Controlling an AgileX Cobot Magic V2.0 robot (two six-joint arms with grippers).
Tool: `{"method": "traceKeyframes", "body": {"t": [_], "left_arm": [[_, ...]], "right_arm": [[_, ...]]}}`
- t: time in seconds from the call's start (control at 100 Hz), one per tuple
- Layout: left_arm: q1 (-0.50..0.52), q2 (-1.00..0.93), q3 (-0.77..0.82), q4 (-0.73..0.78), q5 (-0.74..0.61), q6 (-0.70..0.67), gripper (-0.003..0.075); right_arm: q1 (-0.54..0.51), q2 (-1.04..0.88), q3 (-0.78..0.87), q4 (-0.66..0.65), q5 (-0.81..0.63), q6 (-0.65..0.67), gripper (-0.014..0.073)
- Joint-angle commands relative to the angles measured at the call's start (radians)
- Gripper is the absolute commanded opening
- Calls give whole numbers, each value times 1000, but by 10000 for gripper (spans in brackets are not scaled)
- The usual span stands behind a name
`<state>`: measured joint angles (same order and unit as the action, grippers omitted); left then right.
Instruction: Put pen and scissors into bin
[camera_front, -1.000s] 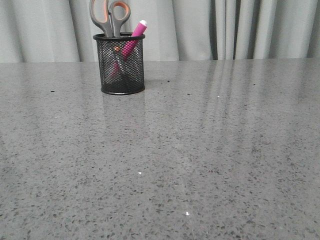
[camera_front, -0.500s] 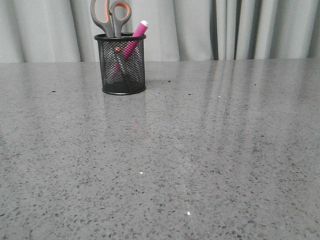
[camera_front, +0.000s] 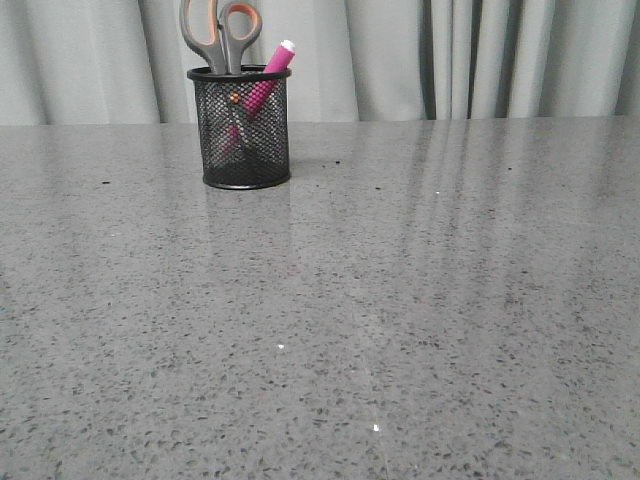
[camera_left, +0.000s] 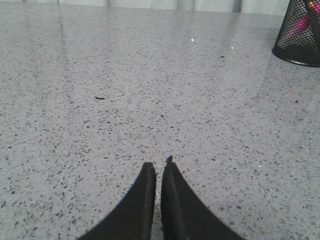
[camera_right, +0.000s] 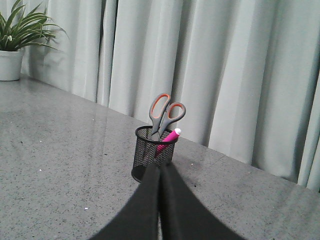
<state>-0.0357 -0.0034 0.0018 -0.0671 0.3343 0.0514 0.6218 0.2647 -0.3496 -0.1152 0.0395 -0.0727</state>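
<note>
Left claw (camera_left: 159, 167) apart from bin (camera_left: 300, 35)

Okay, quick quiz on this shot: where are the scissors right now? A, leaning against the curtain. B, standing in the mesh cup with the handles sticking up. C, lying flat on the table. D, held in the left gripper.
B: the scissors stand in the bin, handles above its rim, beside the pen; both grippers are shut and hold nothing.
</note>
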Motion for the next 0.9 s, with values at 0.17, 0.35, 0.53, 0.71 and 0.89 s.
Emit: {"method": "traceKeyframes", "body": {"t": [0.17, 0.35, 0.53, 0.71, 0.89], "left_arm": [[2, -32, 43, -2, -41, -11, -1], [2, -32, 43, -2, -41, -11, -1], [2, -32, 43, -2, -41, -11, -1], [2, -32, 43, -2, -41, -11, -1], [2, -32, 43, -2, -41, -11, -1]], "right_arm": [[-2, 7, -27, -12, -74, -1, -69], [-2, 7, -27, -12, -74, -1, -69], [-2, 7, -7, -12, -68, -1, -69], [-57, 7, 86, -12, -76, -1, -69], [-233, 0, 234, 59, -143, -1, -69]]}}
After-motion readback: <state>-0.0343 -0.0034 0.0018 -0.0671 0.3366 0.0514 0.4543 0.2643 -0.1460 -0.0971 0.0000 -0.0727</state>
